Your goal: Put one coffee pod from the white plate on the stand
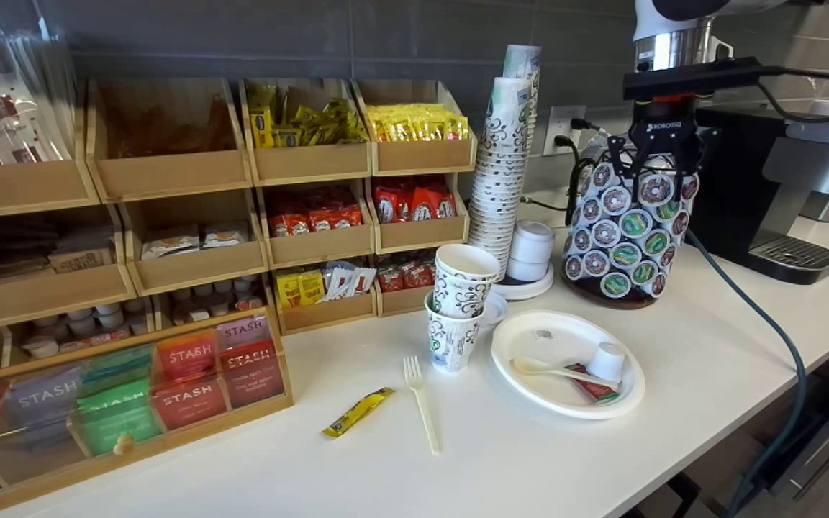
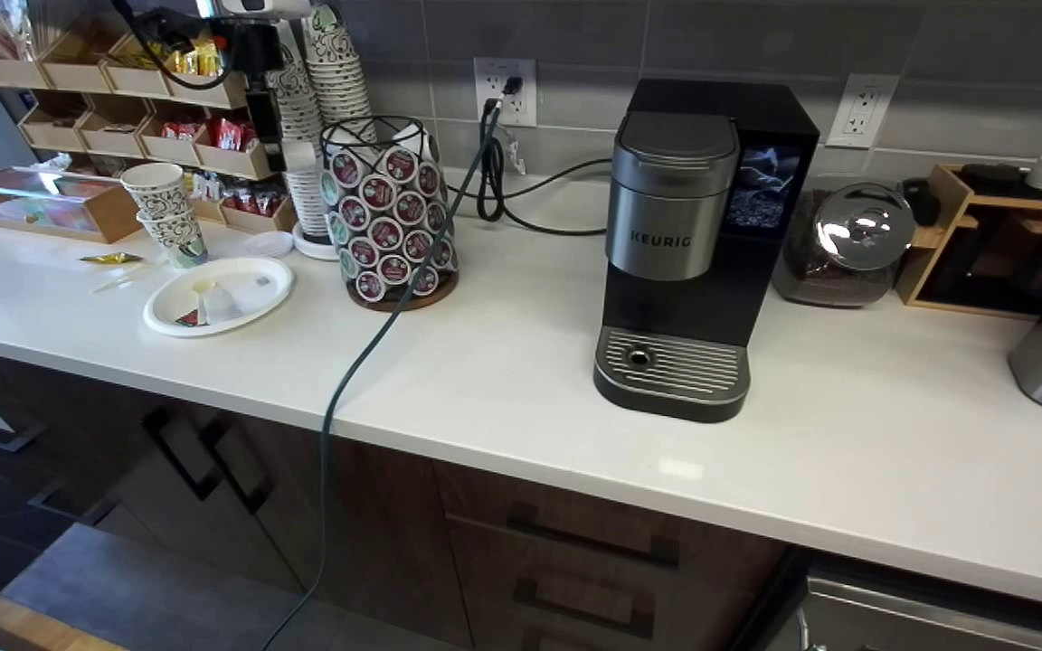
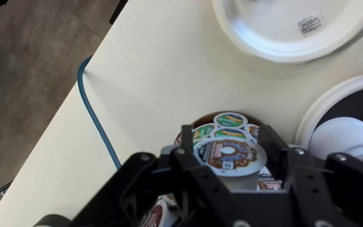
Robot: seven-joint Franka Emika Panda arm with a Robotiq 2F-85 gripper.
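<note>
My gripper (image 1: 655, 198) points down in front of the upper part of the stand (image 1: 592, 293). In an exterior view the gripper (image 2: 273, 149) is left of the stand (image 2: 435, 294). In the wrist view both fingers (image 3: 227, 130) are against the lid edges of a coffee pod (image 3: 228, 154); its brown "Donut Shop" lid faces the camera. The stand (image 3: 206, 119) shows behind it; I cannot tell if they touch. The white plate (image 1: 573, 338) holds an upside-down white pod (image 1: 607, 361), a spoon and packets. The plate also shows in the wrist view (image 3: 273, 41).
Two patterned paper cups (image 1: 461, 302) stand beside the plate. A tall cup stack (image 1: 494, 187) and white lids (image 1: 532, 244) are near the stand. A black coffee machine (image 2: 675, 253) is on its other side. A green cable (image 2: 331, 425) crosses the counter edge. A wooden organizer (image 1: 314, 162) lines the wall.
</note>
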